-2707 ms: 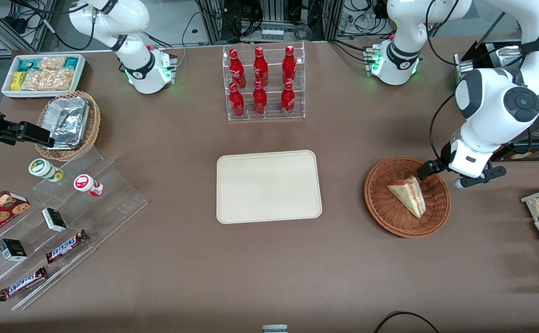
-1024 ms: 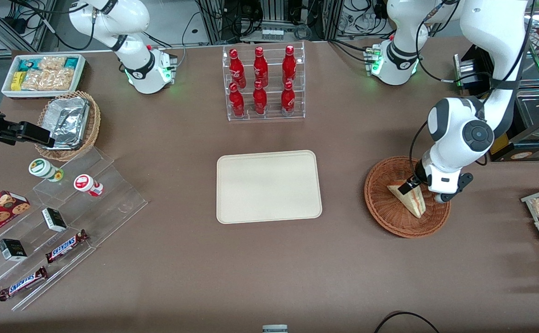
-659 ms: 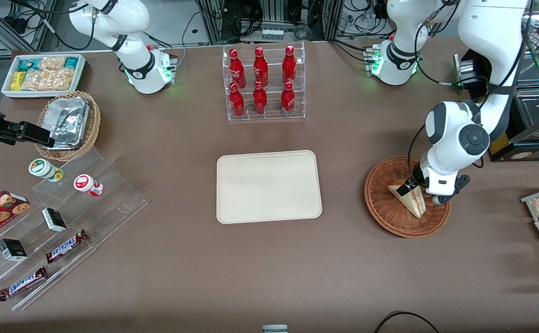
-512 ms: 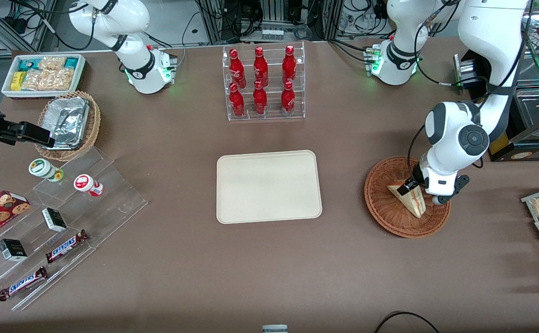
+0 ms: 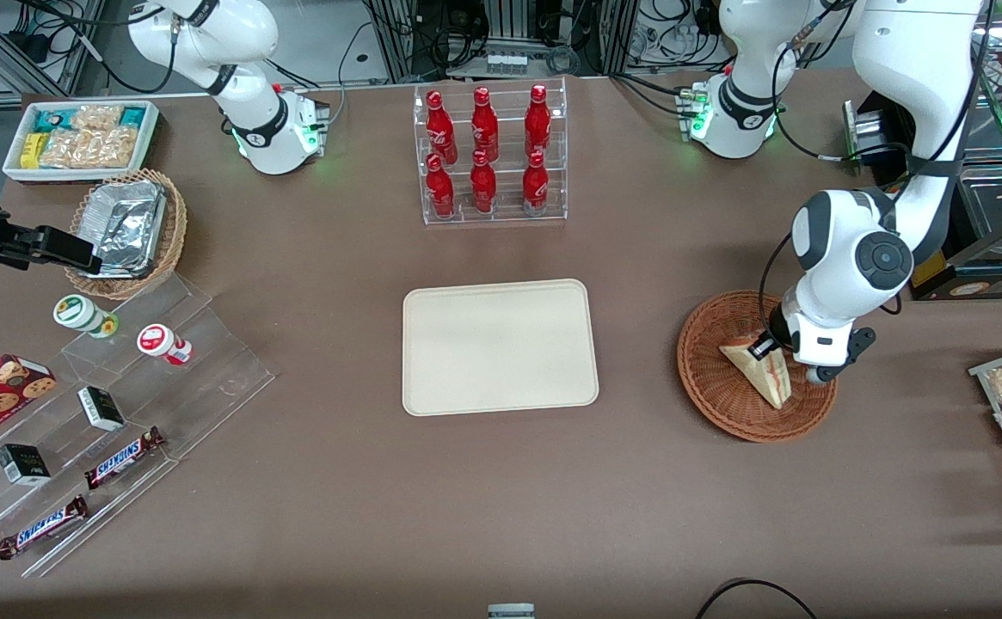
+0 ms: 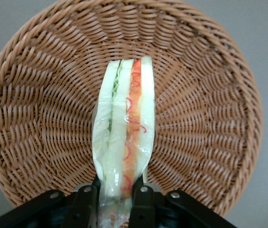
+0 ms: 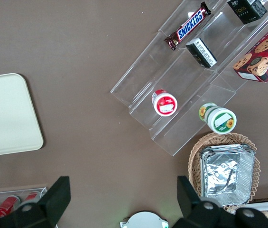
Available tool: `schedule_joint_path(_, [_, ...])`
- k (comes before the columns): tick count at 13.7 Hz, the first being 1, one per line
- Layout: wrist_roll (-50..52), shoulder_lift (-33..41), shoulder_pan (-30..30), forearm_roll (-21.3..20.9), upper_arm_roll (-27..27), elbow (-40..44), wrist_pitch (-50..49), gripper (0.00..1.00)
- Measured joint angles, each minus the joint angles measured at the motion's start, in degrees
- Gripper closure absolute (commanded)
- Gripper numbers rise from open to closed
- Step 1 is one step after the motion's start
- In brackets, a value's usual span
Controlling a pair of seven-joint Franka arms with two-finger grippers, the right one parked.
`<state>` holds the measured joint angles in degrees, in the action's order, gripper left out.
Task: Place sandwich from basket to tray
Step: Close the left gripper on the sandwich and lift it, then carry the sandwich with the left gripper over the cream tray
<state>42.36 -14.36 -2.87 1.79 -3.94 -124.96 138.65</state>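
1. Table (image 5: pixel 337 516): brown surface carrying everything listed below.
2. Tray (image 5: pixel 501 346): cream, rectangular, flat at the table centre, nothing on it. A corner of it also appears in the right wrist view (image 7: pixel 5 114).
3. Basket (image 5: pixel 716 387): round reddish-brown wicker, at 3 o'clock from the tray, toward the working arm's end of the table. Its woven wall fills the left wrist view (image 6: pixel 39 118).
4. Bottle rack (image 5: pixel 490 155): clear stand with six red bottles, at 12 o'clock from the tray.
5. Sandwich (image 5: pixel 763 374): pale triangular wedge, lying in the basket, red filling stripe along one edge. In the left wrist view (image 6: pixel 124 133) it stands on edge, bread layers with green and red filling facing the camera.
6. Tool (image 5: pixel 769 344): down inside the basket at the sandwich's 12 o'clock end. In the left wrist view (image 6: pixel 117 197) both black fingers (image 6: pixel 141 199) press against the wedge's narrow end, one on each side; grasping the sandwich.
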Motion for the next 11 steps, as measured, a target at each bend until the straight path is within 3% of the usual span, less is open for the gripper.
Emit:
schedule_joint_path(3, [-0.10,0.03,-0.04,-0.27,-1.26,7.42,-10.72,1.00])
schedule_joint_path(6, [-1.24,-0.02,-0.04,-3.13,-3.31,13.81,-19.77,1.00])
schedule_joint_path(11, [-4.32,-1.23,-0.14,-3.77,-8.72,16.62,-22.71,1.00])
